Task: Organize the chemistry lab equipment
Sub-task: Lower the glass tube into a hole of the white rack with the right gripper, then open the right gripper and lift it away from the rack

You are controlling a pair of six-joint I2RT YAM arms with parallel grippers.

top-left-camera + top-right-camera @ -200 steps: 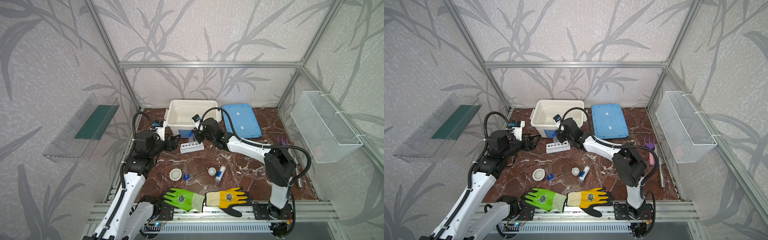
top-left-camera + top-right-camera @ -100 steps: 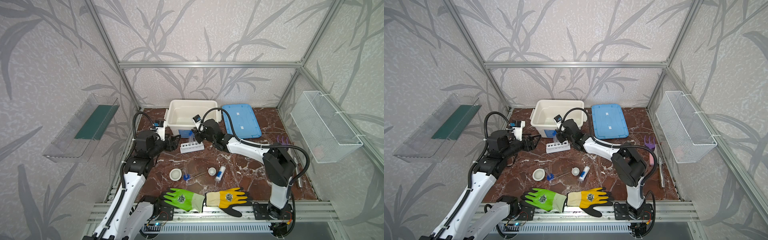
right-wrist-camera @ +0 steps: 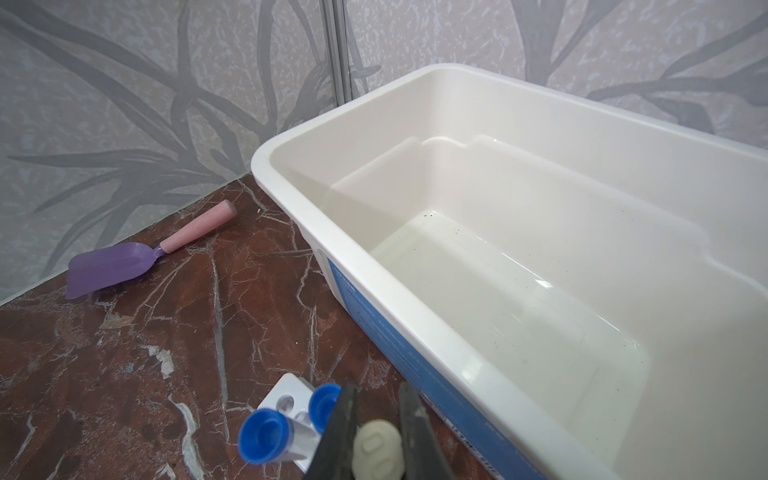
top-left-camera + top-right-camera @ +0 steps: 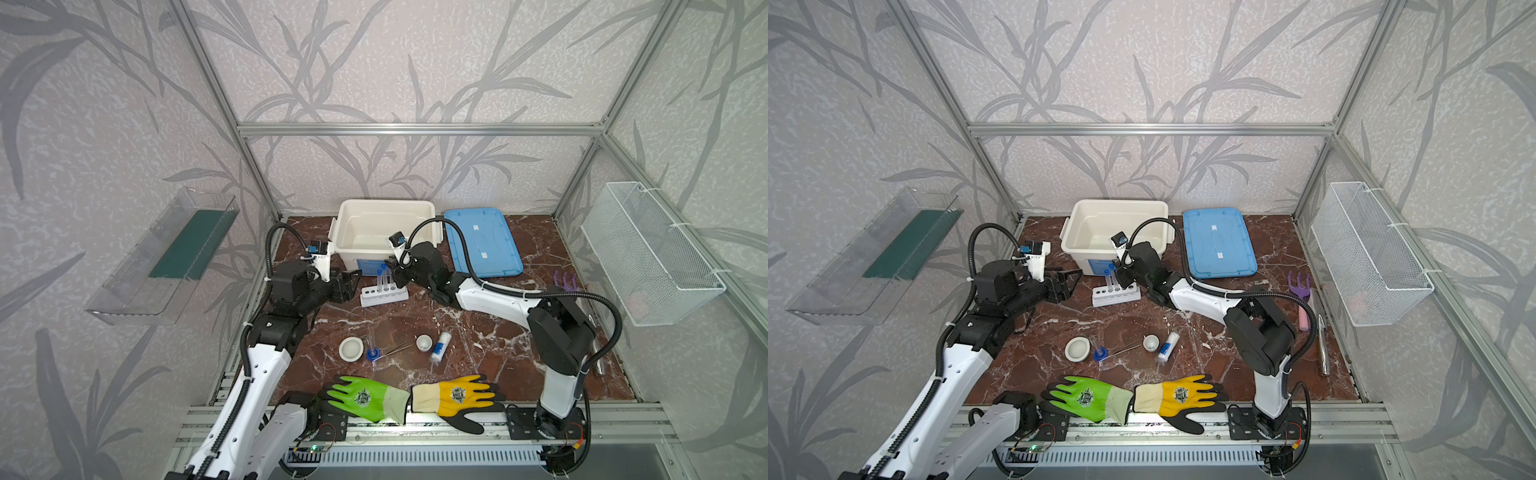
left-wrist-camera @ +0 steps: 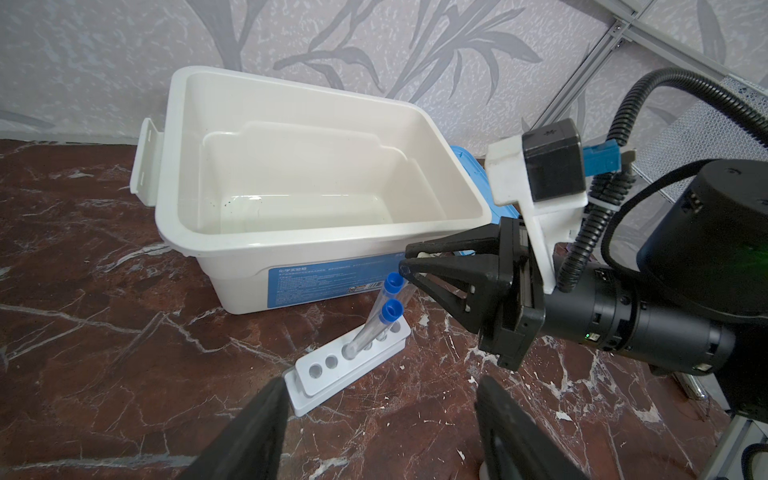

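Note:
The white rack (image 4: pixel 384 296) (image 5: pixel 349 365) stands in front of the bin, with two blue-capped test tubes (image 5: pixel 390 309) (image 3: pixel 264 434) leaning in it. My right gripper (image 4: pixel 395 270) (image 5: pixel 407 257) (image 3: pixel 376 392) hangs over the rack, shut on the top of a white-capped test tube (image 3: pixel 376 451); that tube's lower end is hidden. My left gripper (image 4: pixel 352 282) (image 5: pixel 382 424) is open and empty just off the rack's left end. Nearer the front lie two white dishes (image 4: pixel 351 348) (image 4: pixel 424 343), the blue-based cylinder (image 4: pixel 372 353), the tweezers (image 4: pixel 395 348) and the small bottle (image 4: pixel 440 346).
The empty white bin (image 4: pixel 384 205) stands at the back, its blue lid (image 4: pixel 482 243) beside it. Green (image 4: pixel 365 397) and yellow (image 4: pixel 453 397) gloves lie at the front edge. A purple rake (image 4: pixel 564 280) lies at the right and a purple trowel (image 3: pixel 116 264) by the wall. A wire basket (image 4: pixel 648 249) hangs on the right wall.
My right gripper has stayed about in place over the rack with the tube still in it. The left arm has stayed put.

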